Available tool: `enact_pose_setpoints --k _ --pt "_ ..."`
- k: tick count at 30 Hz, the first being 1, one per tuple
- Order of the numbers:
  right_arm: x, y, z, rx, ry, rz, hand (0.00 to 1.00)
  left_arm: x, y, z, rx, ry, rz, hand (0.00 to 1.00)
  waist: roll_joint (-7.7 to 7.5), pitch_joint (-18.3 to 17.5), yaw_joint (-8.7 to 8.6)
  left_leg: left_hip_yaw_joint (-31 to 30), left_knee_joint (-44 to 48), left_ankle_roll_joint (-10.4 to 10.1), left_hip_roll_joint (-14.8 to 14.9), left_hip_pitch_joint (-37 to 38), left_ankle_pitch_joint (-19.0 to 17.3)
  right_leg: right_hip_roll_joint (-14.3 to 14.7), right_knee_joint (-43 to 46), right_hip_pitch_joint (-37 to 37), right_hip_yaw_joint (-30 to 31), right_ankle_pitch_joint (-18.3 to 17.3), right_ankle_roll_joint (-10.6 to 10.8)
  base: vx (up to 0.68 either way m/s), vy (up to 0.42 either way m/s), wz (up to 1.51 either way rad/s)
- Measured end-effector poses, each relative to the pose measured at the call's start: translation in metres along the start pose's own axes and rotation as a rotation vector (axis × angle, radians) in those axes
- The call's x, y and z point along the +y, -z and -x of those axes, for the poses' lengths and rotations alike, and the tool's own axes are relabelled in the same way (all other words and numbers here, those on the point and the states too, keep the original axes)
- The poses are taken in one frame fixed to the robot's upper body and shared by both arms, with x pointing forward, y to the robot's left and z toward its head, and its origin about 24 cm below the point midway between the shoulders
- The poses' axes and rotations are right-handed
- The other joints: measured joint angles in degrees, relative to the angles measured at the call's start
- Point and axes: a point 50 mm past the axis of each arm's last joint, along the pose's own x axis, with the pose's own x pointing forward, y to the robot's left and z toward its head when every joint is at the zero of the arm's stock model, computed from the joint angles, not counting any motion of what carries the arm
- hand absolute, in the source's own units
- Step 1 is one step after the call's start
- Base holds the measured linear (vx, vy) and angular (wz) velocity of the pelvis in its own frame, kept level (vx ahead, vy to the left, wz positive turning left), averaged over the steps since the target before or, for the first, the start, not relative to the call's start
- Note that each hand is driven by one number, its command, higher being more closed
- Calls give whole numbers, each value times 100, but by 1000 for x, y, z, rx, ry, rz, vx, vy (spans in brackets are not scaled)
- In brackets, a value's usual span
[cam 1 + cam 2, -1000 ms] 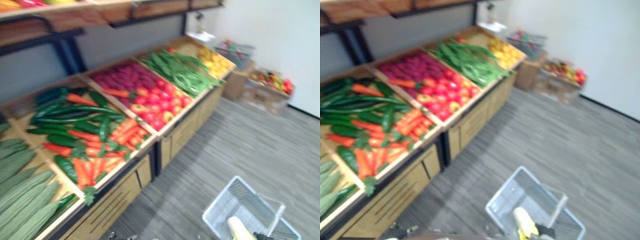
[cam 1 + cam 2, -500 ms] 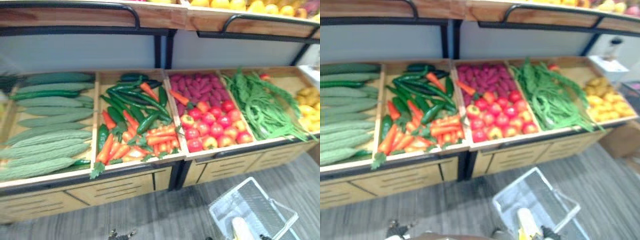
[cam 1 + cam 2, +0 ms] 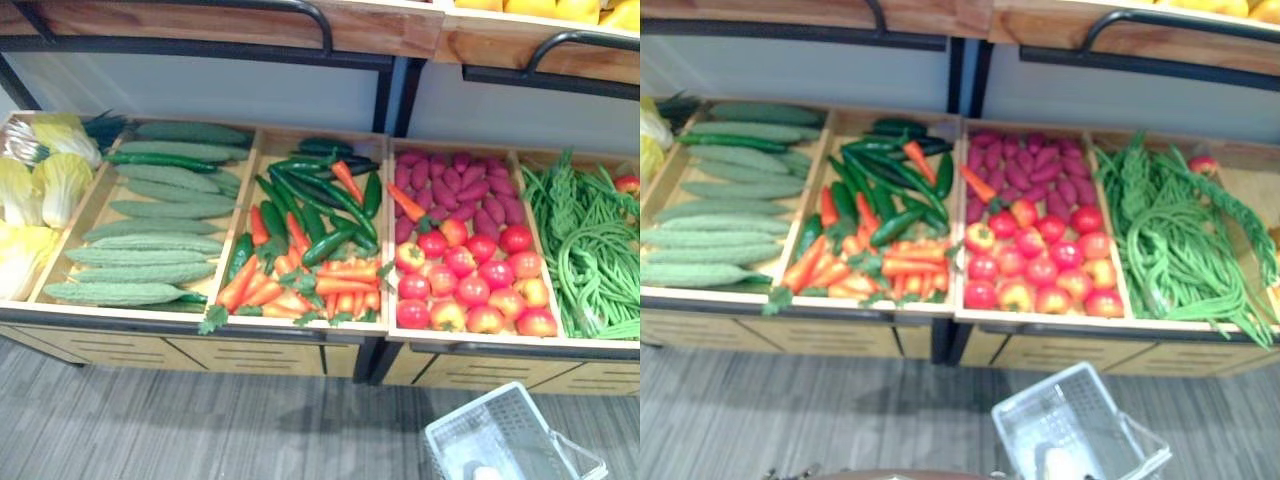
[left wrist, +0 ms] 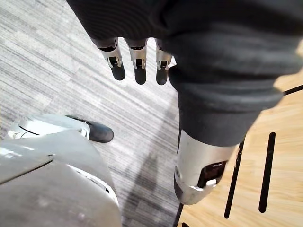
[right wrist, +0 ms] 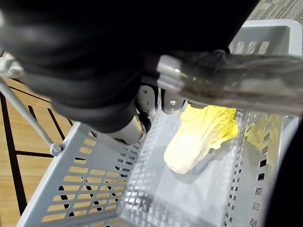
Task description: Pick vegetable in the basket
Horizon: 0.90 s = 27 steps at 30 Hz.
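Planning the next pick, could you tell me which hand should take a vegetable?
Probably the left hand: it hangs open and empty, while the right hand grips the handle of the basket.

Grey basket [image 3: 1078, 402] before produce stand [image 3: 840, 336]; pale cabbage [image 3: 1060, 465] inside; tomatoes [image 3: 1040, 268] between carrots [image 3: 892, 268] and green beans [image 3: 1175, 235]
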Motion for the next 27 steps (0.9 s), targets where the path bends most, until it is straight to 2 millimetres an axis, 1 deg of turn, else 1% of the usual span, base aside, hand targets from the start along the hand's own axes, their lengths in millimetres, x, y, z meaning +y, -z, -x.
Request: enact_pose_setpoints --k 1,3,5,6,8,9,10,11,12,14,17,18,20,22,23,26,27 --pt "0 1 0 2 -7 2 100 3 -2 -1 -4 -7 -4 0 5 1 -58 1 -22 0 -43 5 -1 -3 -117 65 -8 85 11 43 73 10" --pt "-1 2 0 3 -13 14 100 6 -5 -2 -14 -15 -7 0 3 0 -68 10 -19 0 -118 40 -1 -36 -259 150 6 205 30 52 85 1" --pt "0 2 1 -2 -21 37 100 12 -12 -5 -35 -39 2 0 0 -2 -72 42 -19 0 -240 79 -3 -135 -407 223 66 329 111 49 101 -4" --pt "1 2 1 -6 -26 49 100 15 -17 -6 -49 -65 19 0 -13 -5 -72 62 -19 0 -292 78 -3 -181 -452 238 90 357 142 17 72 -1" --pt "5 -1 1 -26 -45 84 100 22 -35 -8 -110 -142 108 0 -29 0 -69 173 -20 32 -382 62 -32 -270 -496 215 120 395 203 7 78 -3" --pt "6 -2 1 -33 -51 95 100 25 -39 -8 -129 -165 128 0 -34 0 -65 172 -20 42 -397 55 -40 -284 -498 200 131 397 206 -3 59 -11" --pt "9 -3 2 -45 -60 110 100 29 -50 -6 -181 -213 186 0 -52 0 -62 188 -25 45 -416 39 -44 -298 -499 153 177 408 224 -6 40 -10" --pt "13 -4 3 -64 -73 131 100 33 -63 -3 -247 -258 218 0 -61 6 -45 188 -28 45 -433 13 -44 -308 -522 139 193 409 226 -9 31 -5" --pt "13 -4 3 -71 -74 138 100 35 -69 0 -286 -281 226 0 -62 4 -50 178 -28 46 -444 -15 -44 -313 -541 137 188 414 234 -11 20 9" --pt "13 -5 3 -89 -67 160 100 37 -98 12 -451 -366 233 0 -57 8 -35 148 -32 48 -476 -63 -45 -339 -559 133 151 419 244 -4 24 13" --pt "12 -5 3 -96 -54 166 100 38 -118 24 -576 -432 210 0 -43 -1 -36 121 -33 59 -505 -110 -51 -365 -559 154 65 420 245 8 26 18" --pt "12 -5 3 -97 -51 163 100 35 -128 30 -644 -460 176 0 -44 1 -36 106 -35 59 -518 -156 -51 -375 -560 156 11 421 246 7 27 21" --pt "12 -5 3 -97 -50 162 100 32 -136 36 -699 -474 150 0 -46 1 -29 62 -50 61 -523 -168 -53 -380 -560 160 -18 421 246 12 20 15" --pt "12 -5 3 -98 -49 162 100 29 -151 50 -804 -482 141 0 -46 0 -17 -7 -61 64 -524 -185 -54 -380 -560 174 -51 421 246 21 14 12" --pt "12 -5 3 -99 -48 162 100 29 -155 53 -833 -486 137 0 -45 1 -14 -7 -60 64 -524 -191 -54 -380 -560 173 -52 421 246 19 15 7" --pt "11 -7 3 -105 -45 164 100 32 -182 72 -1003 -518 89 0 -8 -4 -15 8 -54 65 -516 -200 -55 -375 -559 156 -29 421 246 6 2 -2" --pt "11 -8 3 -106 -45 165 100 33 -188 76 -1043 -521 71 0 2 -6 -15 12 -49 65 -515 -200 -55 -374 -559 151 -4 421 246 18 6 -8"
